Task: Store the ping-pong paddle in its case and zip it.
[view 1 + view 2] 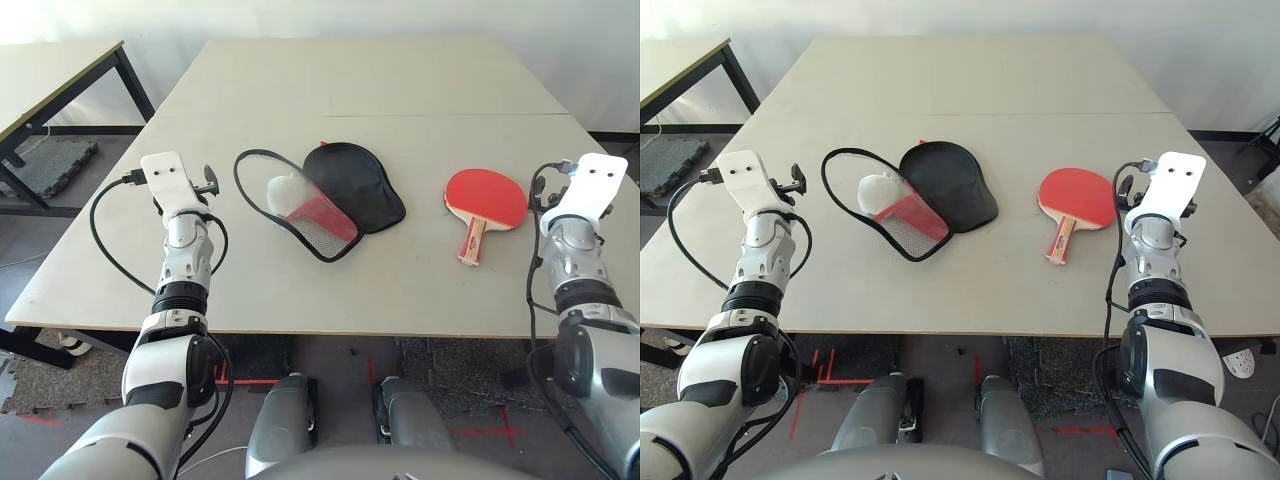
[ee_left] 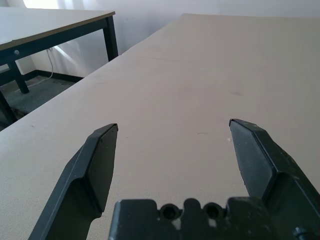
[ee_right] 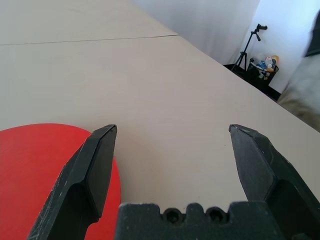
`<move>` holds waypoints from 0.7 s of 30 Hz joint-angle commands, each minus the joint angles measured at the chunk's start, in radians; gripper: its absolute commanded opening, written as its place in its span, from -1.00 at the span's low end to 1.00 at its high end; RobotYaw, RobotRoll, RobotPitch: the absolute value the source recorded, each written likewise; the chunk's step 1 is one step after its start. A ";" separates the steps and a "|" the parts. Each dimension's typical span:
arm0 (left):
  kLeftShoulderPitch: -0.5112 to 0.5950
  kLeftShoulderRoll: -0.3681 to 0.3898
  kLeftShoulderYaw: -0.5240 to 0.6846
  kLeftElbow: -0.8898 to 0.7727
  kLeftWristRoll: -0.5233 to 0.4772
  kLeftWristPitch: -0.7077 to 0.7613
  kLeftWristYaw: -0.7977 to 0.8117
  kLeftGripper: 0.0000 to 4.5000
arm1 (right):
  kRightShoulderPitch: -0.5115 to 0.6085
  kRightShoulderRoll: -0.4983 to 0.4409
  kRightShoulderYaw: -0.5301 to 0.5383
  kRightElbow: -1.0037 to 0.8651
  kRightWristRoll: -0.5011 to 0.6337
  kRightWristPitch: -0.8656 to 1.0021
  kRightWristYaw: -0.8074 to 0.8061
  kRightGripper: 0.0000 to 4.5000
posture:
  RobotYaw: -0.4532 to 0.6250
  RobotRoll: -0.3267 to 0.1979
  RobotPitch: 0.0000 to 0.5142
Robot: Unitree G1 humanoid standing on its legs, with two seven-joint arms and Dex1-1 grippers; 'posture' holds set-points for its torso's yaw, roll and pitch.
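Left eye view: the case lies unzipped at the table centre, soft black fabric with red mesh, a whitish round pouch inside. The paddle, red rubber and wooden handle, lies well apart on its right. The left gripper and right gripper both have fingers spread, holding nothing.

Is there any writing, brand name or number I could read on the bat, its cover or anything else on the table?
No text can be read in these pictures.
The ping-pong paddle: stripes on the handle, no legible lettering.
The case, lying open: no logo or words can be made out.
The whitish round pouch on the case's open flap: no print visible.
The table: bare, no marks to read.
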 commanded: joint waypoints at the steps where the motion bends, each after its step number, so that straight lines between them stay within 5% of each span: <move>1: 0.004 0.011 0.000 -0.003 0.010 -0.006 0.007 1.00 | 0.001 0.008 -0.007 0.000 0.007 -0.006 -0.004 0.98 | -0.06 0.25 -0.78; 9: 0.005 0.033 -0.005 -0.034 0.005 0.015 -0.031 1.00 | 0.003 0.019 -0.011 -0.094 0.029 0.050 0.004 0.98 | -0.09 0.25 -0.74; 14: 0.038 0.070 0.005 -0.124 -0.027 0.082 -0.115 1.00 | 0.041 0.050 0.026 -0.347 0.031 0.231 0.008 0.98 | -0.08 0.25 -0.75; 21: 0.069 0.178 -0.032 -0.281 -0.073 0.232 -0.372 1.00 | 0.067 0.164 0.042 -0.859 0.015 0.973 -0.171 0.98 | -0.08 0.25 -0.69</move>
